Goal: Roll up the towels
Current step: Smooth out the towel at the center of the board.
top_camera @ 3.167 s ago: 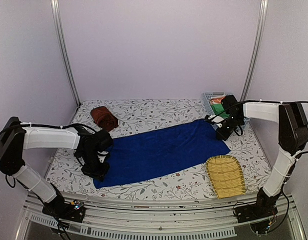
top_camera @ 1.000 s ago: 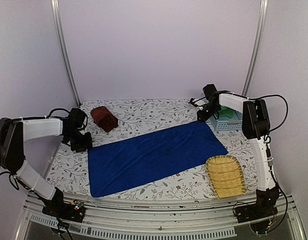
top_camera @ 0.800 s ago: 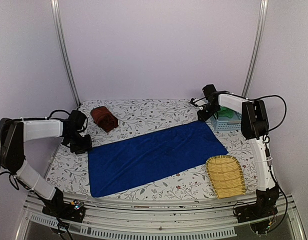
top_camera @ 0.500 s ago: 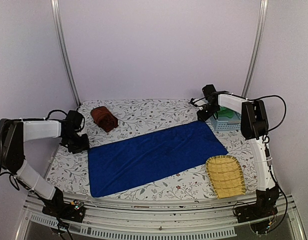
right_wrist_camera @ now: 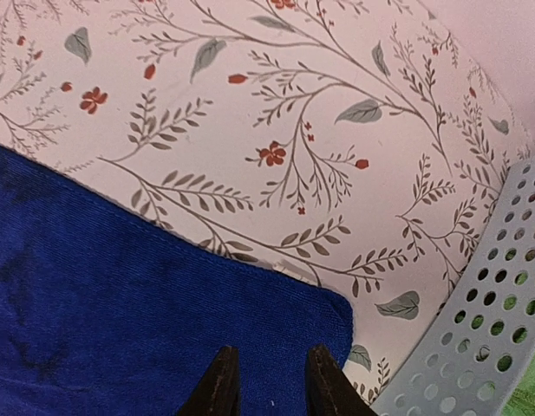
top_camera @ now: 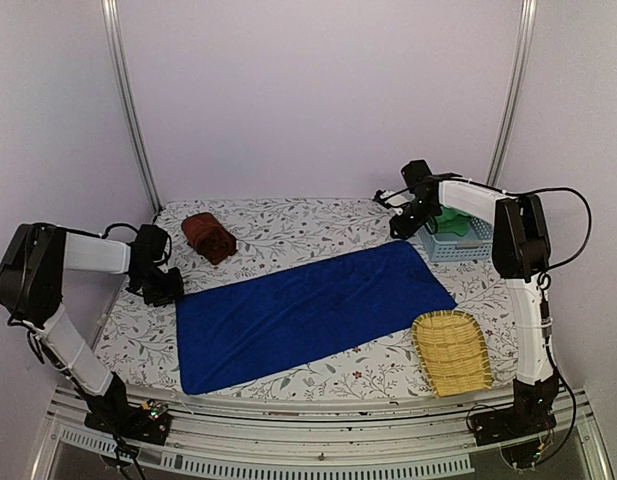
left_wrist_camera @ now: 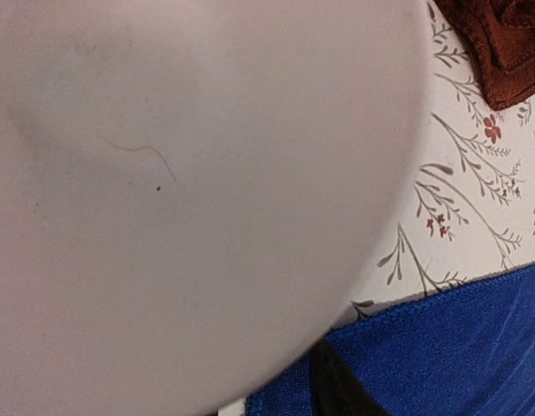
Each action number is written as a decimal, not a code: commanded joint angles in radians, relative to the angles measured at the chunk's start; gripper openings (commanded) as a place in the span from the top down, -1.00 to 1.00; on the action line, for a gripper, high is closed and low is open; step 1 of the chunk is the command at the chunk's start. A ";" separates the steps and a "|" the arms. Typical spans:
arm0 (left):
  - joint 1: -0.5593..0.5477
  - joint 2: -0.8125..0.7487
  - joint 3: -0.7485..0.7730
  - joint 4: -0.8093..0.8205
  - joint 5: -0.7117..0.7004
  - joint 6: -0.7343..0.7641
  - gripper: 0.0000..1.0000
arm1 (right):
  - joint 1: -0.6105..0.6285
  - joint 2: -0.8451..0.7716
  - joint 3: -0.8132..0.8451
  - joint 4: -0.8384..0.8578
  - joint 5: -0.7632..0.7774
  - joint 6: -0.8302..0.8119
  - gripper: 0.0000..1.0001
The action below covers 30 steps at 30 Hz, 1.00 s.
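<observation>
The blue towel [top_camera: 308,305] lies spread flat across the middle of the surface [top_camera: 298,222], running from near left to far right, probably laid out so that it can be rolled from one end. The brown towel [top_camera: 209,237] sits bundled near the far left corner. The right gripper [right_wrist_camera: 269,386] hovers over the blue towel's far right corner with its fingers slightly apart and empty, seemingly poised to pinch it. The left gripper [top_camera: 160,284] is just beside the far left corner; I cannot tell how its fingers stand.

gripper [right_wrist_camera: 271,360]: fingertips slightly apart over blue towel [right_wrist_camera: 120,303] corner | perforated basket [right_wrist_camera: 475,295]: right edge
</observation>
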 commanded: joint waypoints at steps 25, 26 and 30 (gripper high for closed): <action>0.071 -0.066 -0.046 0.017 0.112 0.030 0.35 | 0.029 -0.076 -0.018 -0.016 -0.024 0.005 0.40; 0.084 -0.071 -0.063 0.028 0.134 0.026 0.36 | 0.029 -0.078 -0.021 -0.017 -0.025 0.005 0.40; 0.130 -0.072 -0.104 0.082 0.249 0.022 0.48 | 0.028 -0.076 -0.023 -0.018 -0.029 0.005 0.40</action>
